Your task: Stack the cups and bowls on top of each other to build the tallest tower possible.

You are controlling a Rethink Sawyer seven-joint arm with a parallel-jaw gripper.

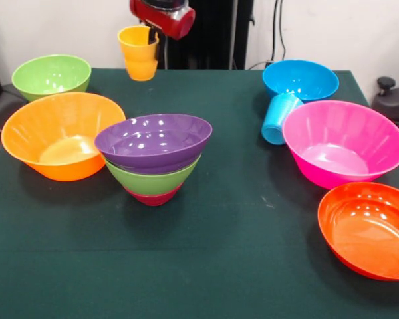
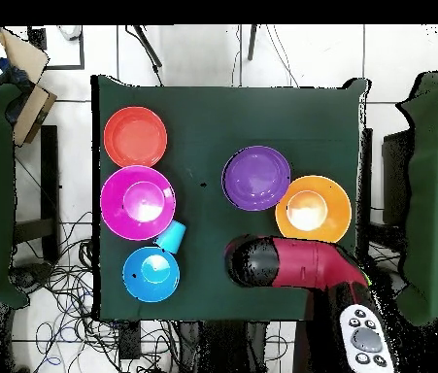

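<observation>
Holding the yellow-orange cup [image 1: 139, 52] by its rim in my gripper [image 1: 153, 34], up behind the purple-topped tower [image 1: 153, 156]. Light, slick plastic, so rim grip's probably best.

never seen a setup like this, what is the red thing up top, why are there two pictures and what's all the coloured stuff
The red thing is a robot arm. Its gripper holds a yellow-orange cup in the air above the table's far edge. One picture looks across the table toward the robot. The other looks straight down, where the arm hides the cup.

On the dark green table are plastic bowls. Three are nested into a small tower: crimson at the bottom, green, then purple on top. A large orange bowl stands beside it, with a green bowl behind. On the other side are a blue bowl, a large pink bowl, a red-orange bowl, and a light blue cup lying tipped against the pink bowl.
</observation>
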